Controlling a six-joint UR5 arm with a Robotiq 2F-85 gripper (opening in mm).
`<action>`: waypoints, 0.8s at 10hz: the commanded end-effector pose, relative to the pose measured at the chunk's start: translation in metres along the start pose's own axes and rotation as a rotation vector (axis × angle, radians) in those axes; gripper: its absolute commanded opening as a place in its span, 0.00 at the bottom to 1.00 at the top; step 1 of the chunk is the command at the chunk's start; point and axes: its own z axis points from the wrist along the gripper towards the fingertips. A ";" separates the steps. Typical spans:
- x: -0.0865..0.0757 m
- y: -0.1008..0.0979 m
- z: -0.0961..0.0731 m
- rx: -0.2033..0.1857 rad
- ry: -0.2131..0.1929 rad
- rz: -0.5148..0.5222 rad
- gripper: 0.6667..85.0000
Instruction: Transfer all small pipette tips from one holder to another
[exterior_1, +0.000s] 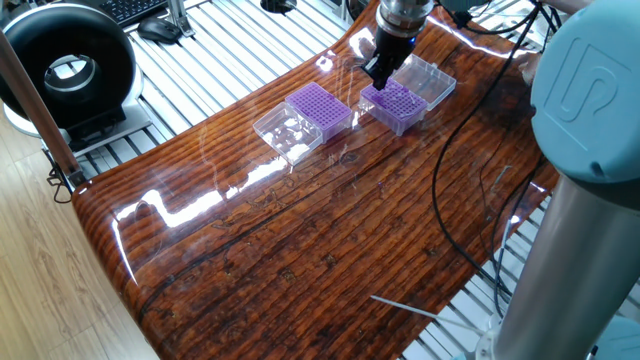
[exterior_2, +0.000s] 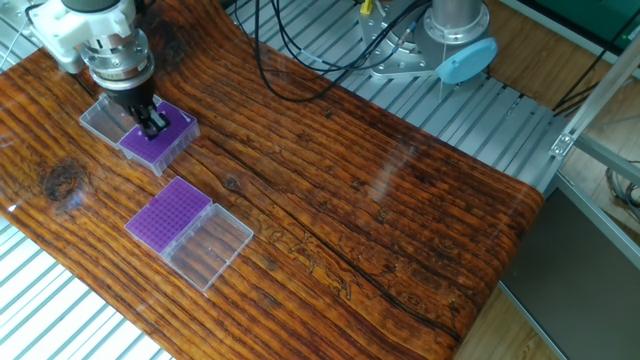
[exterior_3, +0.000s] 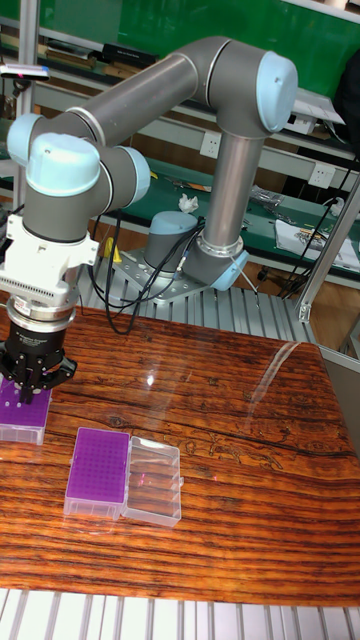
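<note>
Two purple boxes stand on the wooden table, their tops a dense dotted grid of small holes, with a few small pipette tips in the far one. My gripper (exterior_2: 153, 124) hangs straight down over the far purple box (exterior_2: 165, 143), fingertips just above its grid. The same gripper (exterior_1: 379, 73) and box (exterior_1: 397, 106) show in both fixed views, and the gripper (exterior_3: 26, 388) over the box (exterior_3: 24, 417) in the tall view. The fingers look closed together. Whether a tip sits between them is too small to tell. The other purple box (exterior_2: 168, 211) stands apart, nearer the table's middle.
A clear open lid (exterior_2: 98, 118) lies beside the far box, and another clear lid (exterior_2: 210, 250) beside the other box. A black cable (exterior_1: 450, 150) trails over the table near the arm's grey column (exterior_1: 570, 230). The table's curved edge (exterior_1: 110, 240) drops off.
</note>
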 end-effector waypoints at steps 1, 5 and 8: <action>0.005 0.005 -0.003 -0.018 0.011 0.024 0.00; 0.007 0.002 -0.005 -0.002 0.012 0.023 0.00; -0.002 -0.003 -0.009 0.033 -0.022 -0.005 0.00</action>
